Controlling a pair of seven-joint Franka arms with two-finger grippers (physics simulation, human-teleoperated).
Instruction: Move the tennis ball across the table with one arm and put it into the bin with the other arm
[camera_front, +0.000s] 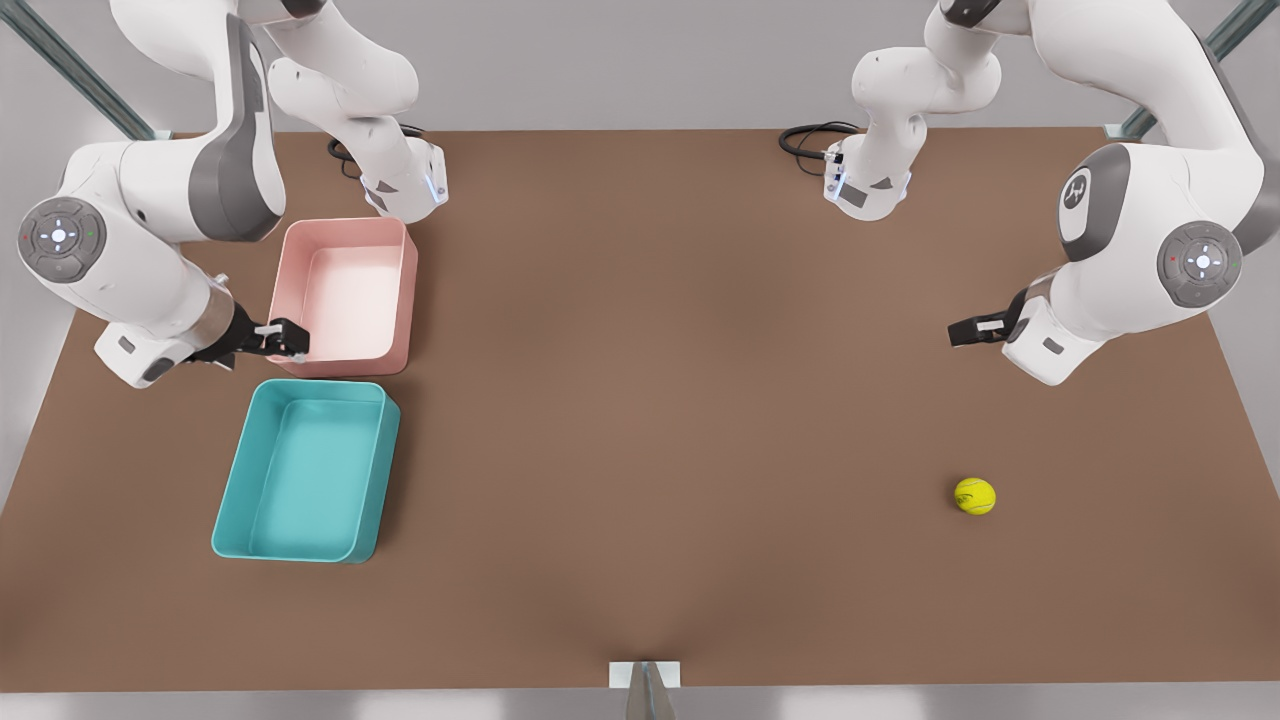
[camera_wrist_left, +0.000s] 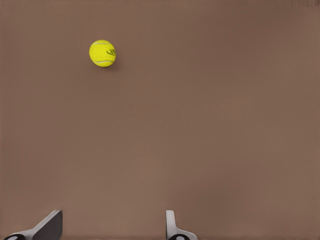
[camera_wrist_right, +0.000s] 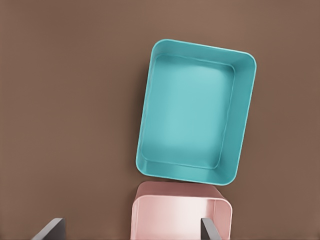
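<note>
The tennis ball (camera_front: 974, 496) (camera_wrist_left: 102, 53) rests on the brown table (camera_front: 680, 400) toward the front view's right, nothing touching it. My left gripper (camera_front: 966, 331) (camera_wrist_left: 110, 229) hovers above the table farther back from the ball, open and holding nothing. The teal bin (camera_front: 306, 470) (camera_wrist_right: 196, 125) lies on the front view's left, with nothing inside. My right gripper (camera_front: 288, 340) (camera_wrist_right: 130, 230) hangs open over the near edge of the pink tub, just behind the teal bin.
A pale pink tub (camera_front: 346, 296) (camera_wrist_right: 180, 216) stands right behind the teal bin, almost touching it. Black cables (camera_front: 810, 138) lie by the arm bases at the table's back edge. A small bracket (camera_front: 645, 678) sits at the front edge.
</note>
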